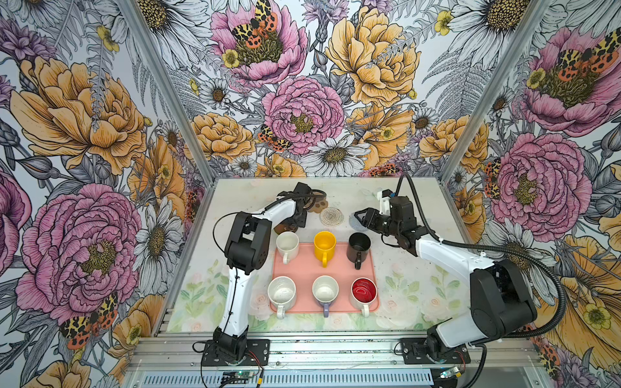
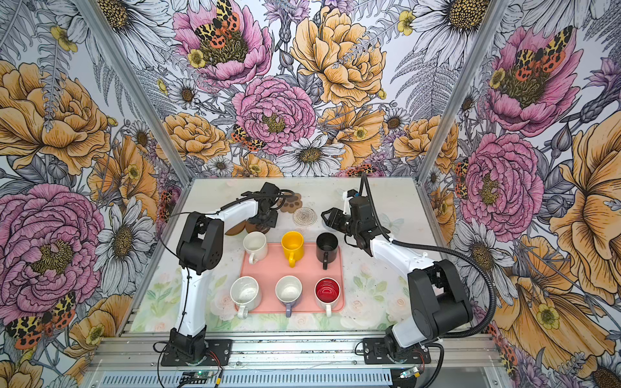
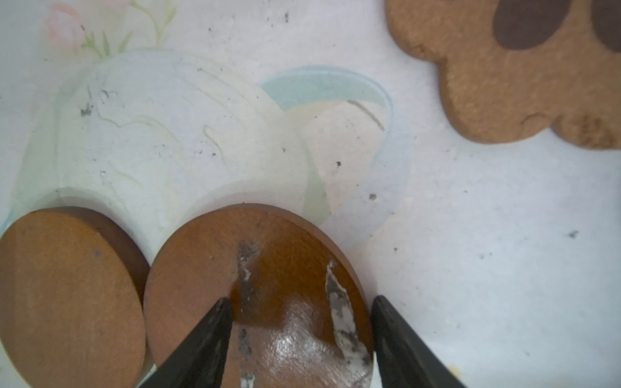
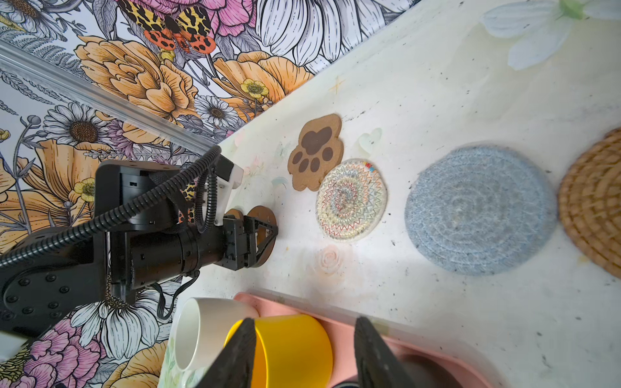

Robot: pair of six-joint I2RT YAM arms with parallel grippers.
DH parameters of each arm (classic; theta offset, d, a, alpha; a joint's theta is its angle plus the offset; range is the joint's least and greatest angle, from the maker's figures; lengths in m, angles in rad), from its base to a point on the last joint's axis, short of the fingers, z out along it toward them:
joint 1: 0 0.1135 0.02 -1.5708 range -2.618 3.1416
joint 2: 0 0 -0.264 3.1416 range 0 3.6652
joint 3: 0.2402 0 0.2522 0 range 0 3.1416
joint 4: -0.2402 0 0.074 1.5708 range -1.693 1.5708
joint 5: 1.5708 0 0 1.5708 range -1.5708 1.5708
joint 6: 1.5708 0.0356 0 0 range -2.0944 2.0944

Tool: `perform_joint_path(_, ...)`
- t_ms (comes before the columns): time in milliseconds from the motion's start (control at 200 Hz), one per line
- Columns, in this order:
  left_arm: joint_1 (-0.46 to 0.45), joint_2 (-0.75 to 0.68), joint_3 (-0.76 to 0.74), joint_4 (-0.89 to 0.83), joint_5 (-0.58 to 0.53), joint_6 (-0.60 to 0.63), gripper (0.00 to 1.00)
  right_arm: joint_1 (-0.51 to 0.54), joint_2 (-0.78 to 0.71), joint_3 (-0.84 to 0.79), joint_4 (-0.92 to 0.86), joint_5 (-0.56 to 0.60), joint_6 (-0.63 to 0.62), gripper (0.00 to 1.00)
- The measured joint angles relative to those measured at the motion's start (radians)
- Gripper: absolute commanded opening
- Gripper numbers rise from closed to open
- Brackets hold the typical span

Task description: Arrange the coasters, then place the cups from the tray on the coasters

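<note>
From the top views, all six mugs stand on the salmon-pink tray (image 1: 302,265). The left gripper (image 1: 295,220) is low among the coasters beyond it, and the right gripper (image 1: 360,215) hovers nearby

In the left wrist view the jaws stand moderately apart, clamping nothing. One finger lies over the dark brown disc (image 3: 268,255), the other just outside its rim. The second dark brown disc (image 3: 67,285) sits just past the first finger. Squeezing here could scrape or flip the disc, or shove it onto its neighbour

In the right wrist view the jaws are apart and empty. The yellow mug (image 4: 302,362) shows between them, untouched, and the pale blue woven disc (image 4: 480,208) lies beyond. A careless drop might clip a rim and tip a mug
</note>
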Motion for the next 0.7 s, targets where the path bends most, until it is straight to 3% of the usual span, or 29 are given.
perform_joint_path(360, 0.003, 0.000, 0.014, -0.016, 0.000, 0.000, 0.69, 0.006, 0.019, 0.014, 0.000, -0.003, 0.000, 0.51)
perform_joint_path(510, -0.002, 0.000, 0.095, -0.043, 0.005, -0.001, 0.70, 0.013, 0.020, 0.030, 0.000, -0.005, 0.000, 0.51)
perform_joint_path(701, -0.021, 0.022, 0.265, -0.040, 0.032, -0.009, 0.70, 0.019, 0.053, 0.050, 0.004, -0.010, 0.003, 0.33)
